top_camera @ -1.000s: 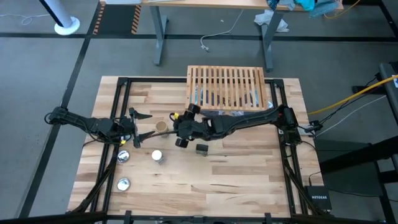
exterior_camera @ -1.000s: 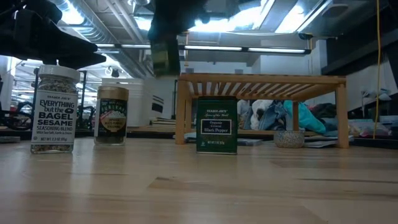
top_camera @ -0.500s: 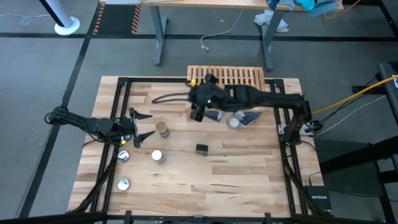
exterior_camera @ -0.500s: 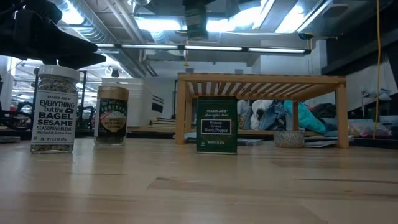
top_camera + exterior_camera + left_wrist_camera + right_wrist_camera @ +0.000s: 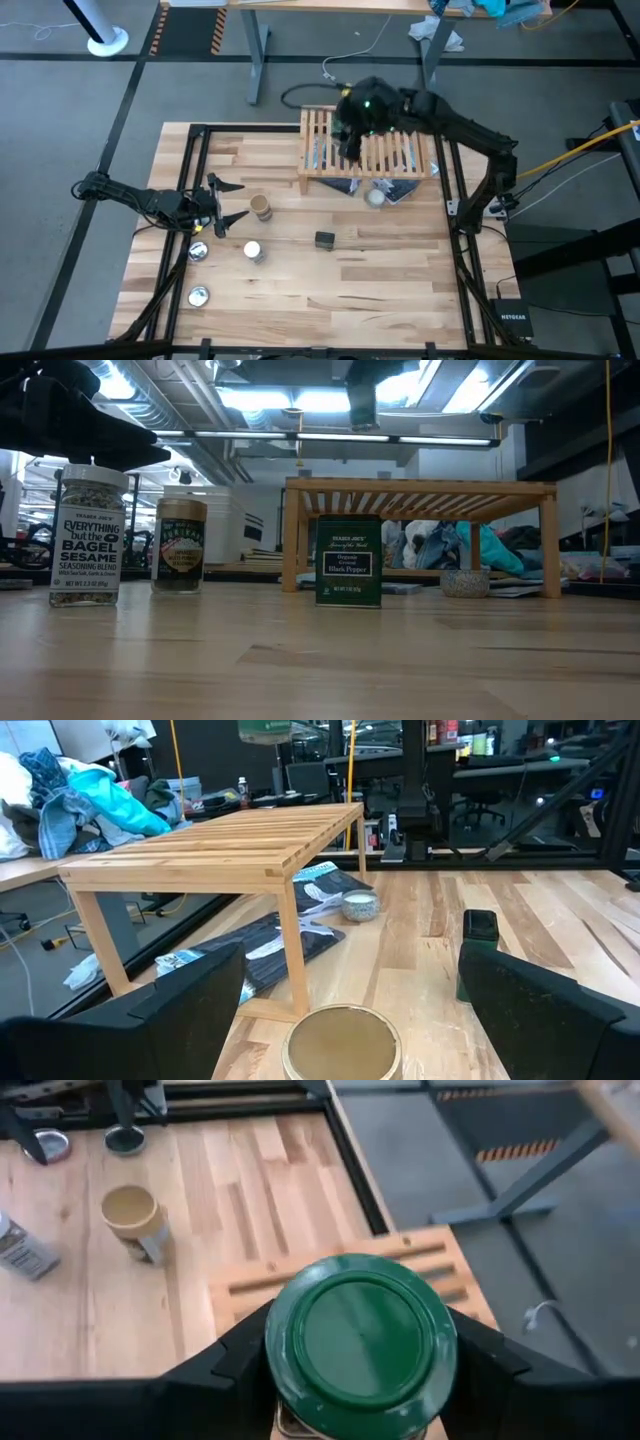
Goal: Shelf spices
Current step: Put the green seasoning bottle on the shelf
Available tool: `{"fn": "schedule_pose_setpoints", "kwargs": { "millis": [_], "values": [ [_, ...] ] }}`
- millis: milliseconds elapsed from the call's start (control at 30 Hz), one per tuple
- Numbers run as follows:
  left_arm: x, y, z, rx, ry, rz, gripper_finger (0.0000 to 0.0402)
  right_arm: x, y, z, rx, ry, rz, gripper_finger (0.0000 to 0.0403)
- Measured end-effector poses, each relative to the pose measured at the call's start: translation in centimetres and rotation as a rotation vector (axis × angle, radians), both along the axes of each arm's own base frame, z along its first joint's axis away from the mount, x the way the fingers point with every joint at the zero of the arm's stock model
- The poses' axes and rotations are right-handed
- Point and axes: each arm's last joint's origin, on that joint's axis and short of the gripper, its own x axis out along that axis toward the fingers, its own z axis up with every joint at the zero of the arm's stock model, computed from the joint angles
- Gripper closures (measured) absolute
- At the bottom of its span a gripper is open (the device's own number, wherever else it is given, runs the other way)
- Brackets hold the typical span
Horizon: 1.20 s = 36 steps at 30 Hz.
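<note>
My right gripper [image 5: 352, 128] is over the slatted wooden shelf [image 5: 385, 150], shut on the green-lidded jar [image 5: 360, 1342], which shows high above the shelf [image 5: 420, 488] in the low view [image 5: 362, 398]. My left gripper [image 5: 244, 200] waits open at the table's left. The tan-brown round jar [image 5: 261, 208] stands just ahead of its fingers, untouched. The white-capped jar [image 5: 253, 251] and the dark tin [image 5: 324, 240] stand on the table. My right gripper pinches the green-lidded jar between its two fingers [image 5: 225, 1360], one on each side, at or just under the lid's rim [image 5: 285, 1330]. The fingers come from above, slanting down. The jar is lifted clear, above the shelf's slats [image 5: 330, 1270].
Two flat silver round pieces [image 5: 198, 252] [image 5: 199, 295] lie near the table's left near corner. A small round dish [image 5: 375, 197] and dark flat packets [image 5: 400, 190] lie under and in front of the shelf. Bare wood spreads over the table's near half [image 5: 380, 290].
My right gripper has carried the green-lidded jar from beside the tan jar near the table's middle, up and toward the far edge, until it is over the shelf. The left arm and the other jars have stayed put.
</note>
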Motion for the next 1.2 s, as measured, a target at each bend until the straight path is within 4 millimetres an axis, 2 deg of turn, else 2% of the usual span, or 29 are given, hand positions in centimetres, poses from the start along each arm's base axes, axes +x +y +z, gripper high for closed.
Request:
{"fn": "schedule_pose_setpoints", "kwargs": {
  "millis": [233,433,600,733,933,1200],
  "values": [
    [0.0,0.0,0.0,0.000,0.000,0.000,0.0041,-3.0,-4.0,-0.3,0.139,0.055,-0.034,0.0199],
    [0.0,0.0,0.0,0.000,0.000,0.000,0.0041,-5.4,-4.8,0.3,0.167,0.085,-0.062,0.0199],
    [0.0,0.0,0.0,0.000,0.000,-0.001,0.0041,-6.9,-4.1,1.1,0.152,0.096,-0.078,0.0199],
    [0.0,0.0,0.0,0.000,0.000,-0.001,0.0041,-8.8,-3.1,0.7,0.161,0.101,-0.120,0.0199],
    [0.0,0.0,0.0,0.000,0.000,-0.001,0.0040,-12.3,-1.2,-1.8,0.164,0.028,-0.196,0.0199],
    [0.0,0.0,0.0,0.000,0.000,-0.001,0.0041,-16.3,0.3,-6.0,0.019,-0.194,-0.231,0.0199]
  ]
}}
